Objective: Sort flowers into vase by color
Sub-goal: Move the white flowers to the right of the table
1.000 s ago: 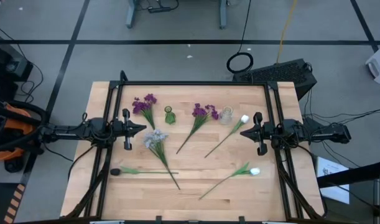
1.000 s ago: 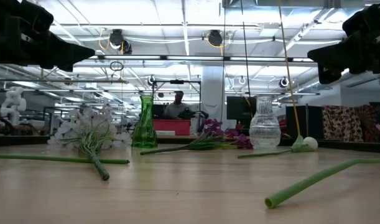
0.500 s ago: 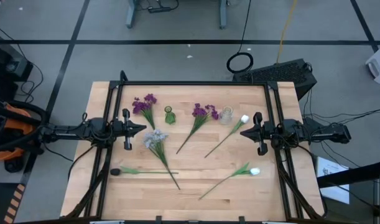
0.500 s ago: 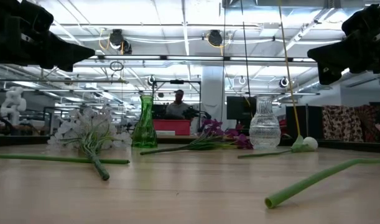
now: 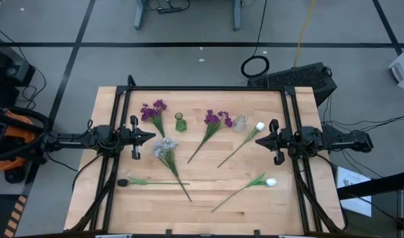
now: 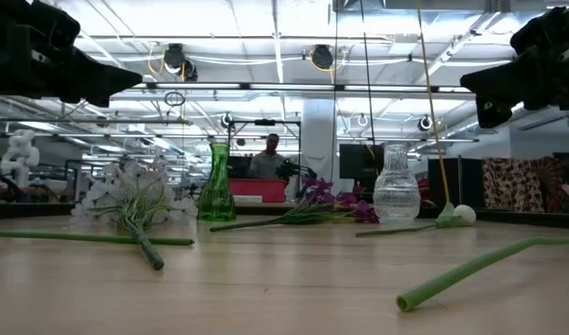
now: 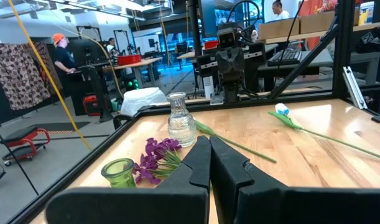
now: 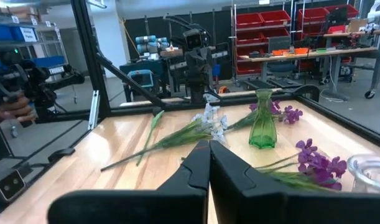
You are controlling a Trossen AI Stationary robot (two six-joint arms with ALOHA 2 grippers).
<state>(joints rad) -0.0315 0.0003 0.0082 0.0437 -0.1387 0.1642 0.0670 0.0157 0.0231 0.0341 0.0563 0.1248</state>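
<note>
1. The left gripper [image 5: 151, 136] hangs above the table's left edge, about halfway along it, its tip pointing toward the middle. Its fingers [image 7: 199, 163] are pressed together and hold nothing.
2. The right gripper [image 5: 259, 141] hangs above the right edge, facing the left one. Its fingers [image 8: 199, 163] are likewise pressed together, with nothing between them.
3. The wooden table [image 5: 208, 178] carries six flowers lying flat and two small vases standing upright.
4. A green glass vase [image 5: 180, 122] stands toward the far edge, left of the middle.
5. A clear glass vase [image 5: 241, 121] stands toward the far edge, right of the middle.
6. A purple flower [image 5: 153, 110] lies near the far left corner, just left of the green vase.
7. A second purple flower [image 5: 217, 119] lies between the two vases, its stem running toward the table's middle.
8. A pale grey-lilac flower [image 5: 165, 147] lies just beside the left gripper's tip, its stem reaching toward the near edge.
9. A white-budded flower [image 5: 260, 125] lies beside the clear vase, close to the right gripper.
10. Another white-budded flower [image 5: 270, 182] lies toward the near right corner.
11. A dark-headed flower [image 5: 123, 182] lies near the left edge, toward the near side, its stem crossing the lilac flower's stem.
</note>
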